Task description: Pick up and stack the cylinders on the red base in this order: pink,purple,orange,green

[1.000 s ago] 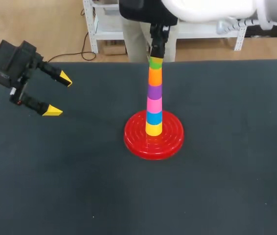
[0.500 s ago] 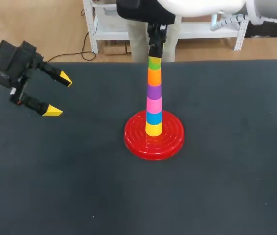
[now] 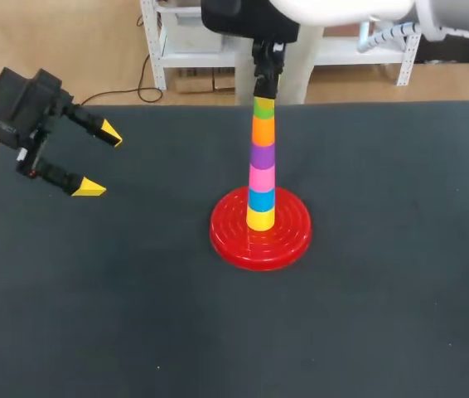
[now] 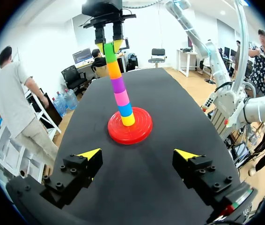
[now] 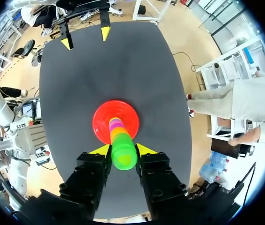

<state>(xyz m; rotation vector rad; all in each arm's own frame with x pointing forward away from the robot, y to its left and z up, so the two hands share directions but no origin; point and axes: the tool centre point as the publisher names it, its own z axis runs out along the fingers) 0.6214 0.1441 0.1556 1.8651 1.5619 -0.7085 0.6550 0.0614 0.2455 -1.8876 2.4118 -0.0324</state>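
Note:
A tower of cylinders stands on the red base (image 3: 226, 239) at the table's middle: yellow, blue, pink (image 3: 261, 177), purple (image 3: 261, 155), orange (image 3: 263, 131) and, on top, the green cylinder (image 3: 263, 108). My right gripper (image 3: 265, 96) comes straight down from above and is shut on the green cylinder (image 5: 124, 154), one yellow tip on each side of it. In the left wrist view the same tower (image 4: 118, 86) rises ahead, with the right gripper (image 4: 109, 46) at its top. My left gripper (image 3: 99, 161) hangs open over the table's far left, holding nothing.
The dark table (image 3: 384, 290) surrounds the base on every side. The left gripper (image 5: 86, 38) is well apart from the tower, near the table's left edge.

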